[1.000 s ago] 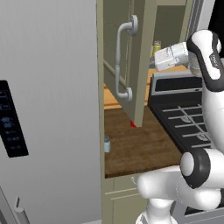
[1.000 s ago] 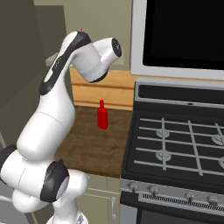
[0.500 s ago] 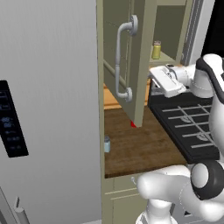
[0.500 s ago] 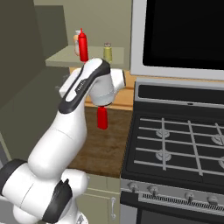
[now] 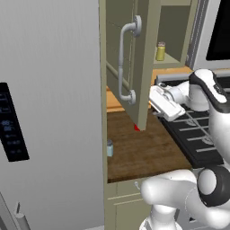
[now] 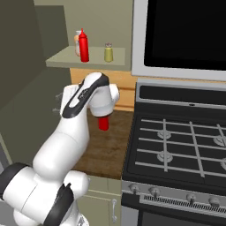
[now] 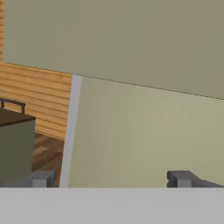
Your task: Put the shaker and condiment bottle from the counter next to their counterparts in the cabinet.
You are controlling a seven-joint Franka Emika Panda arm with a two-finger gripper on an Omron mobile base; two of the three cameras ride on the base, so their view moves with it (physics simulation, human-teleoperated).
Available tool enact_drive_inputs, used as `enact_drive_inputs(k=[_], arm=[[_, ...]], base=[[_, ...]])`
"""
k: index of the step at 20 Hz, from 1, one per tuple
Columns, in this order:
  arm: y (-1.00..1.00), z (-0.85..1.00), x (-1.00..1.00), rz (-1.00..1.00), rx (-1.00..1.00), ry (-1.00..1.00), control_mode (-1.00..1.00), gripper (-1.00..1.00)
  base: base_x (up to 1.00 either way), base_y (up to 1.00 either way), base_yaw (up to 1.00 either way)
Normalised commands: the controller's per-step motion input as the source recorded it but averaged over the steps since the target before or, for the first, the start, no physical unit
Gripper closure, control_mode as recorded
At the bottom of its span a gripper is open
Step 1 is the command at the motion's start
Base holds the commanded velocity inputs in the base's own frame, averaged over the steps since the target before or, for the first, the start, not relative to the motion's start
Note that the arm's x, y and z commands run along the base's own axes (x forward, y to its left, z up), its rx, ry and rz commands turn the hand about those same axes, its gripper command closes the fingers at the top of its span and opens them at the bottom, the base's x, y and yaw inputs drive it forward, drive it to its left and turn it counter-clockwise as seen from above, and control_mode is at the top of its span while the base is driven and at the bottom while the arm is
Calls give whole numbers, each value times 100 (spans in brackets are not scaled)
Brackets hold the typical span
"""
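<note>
The hand view shows my gripper (image 7: 111,178) open, its dark fingertips (image 7: 41,178) wide apart with nothing between them, facing a beige panel. My white hand (image 5: 162,102) hangs beside the lower corner of the open cabinet door (image 5: 143,67), above the counter (image 5: 139,152). The red condiment bottle (image 6: 103,122) stands on the counter, partly hidden by my arm; a red sliver of it (image 5: 137,128) peeks out under the door corner. The pale shaker (image 5: 109,147) stands at the counter's left edge by the fridge. On the cabinet shelf (image 6: 88,59) stand the yellow-green jar (image 6: 108,52) and a red bottle (image 6: 83,45).
The tall grey fridge (image 5: 49,112) walls off the left side. A black gas stove (image 6: 176,145) borders the counter on the right, with a microwave (image 6: 185,31) above it. The door's curved grey handle (image 5: 125,63) juts toward me.
My arm has swung down from shelf height to just above the counter by the door's lower corner, uncovering the shelf items in the right base view. The gripper stayed open.
</note>
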Motion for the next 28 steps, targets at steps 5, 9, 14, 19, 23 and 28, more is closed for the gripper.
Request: enact_drive_inputs(k=[5,9,14,19,23,28], arm=[[30,-73,-9,0,0,-3,-100,-100],[28,-73,-10,0,-2,-2,-100,-100],[25,-52,0,0,-7,-2,-100,-100],[20,-47,4,-1,0,0,-100,-100],[3,-23,21,0,0,0,-100,-100],[0,-12,54,0,0,0,-100,-100]], base=[[0,0,0],[0,0,0],[0,0,0],[0,0,0],[0,0,0],[0,0,0]])
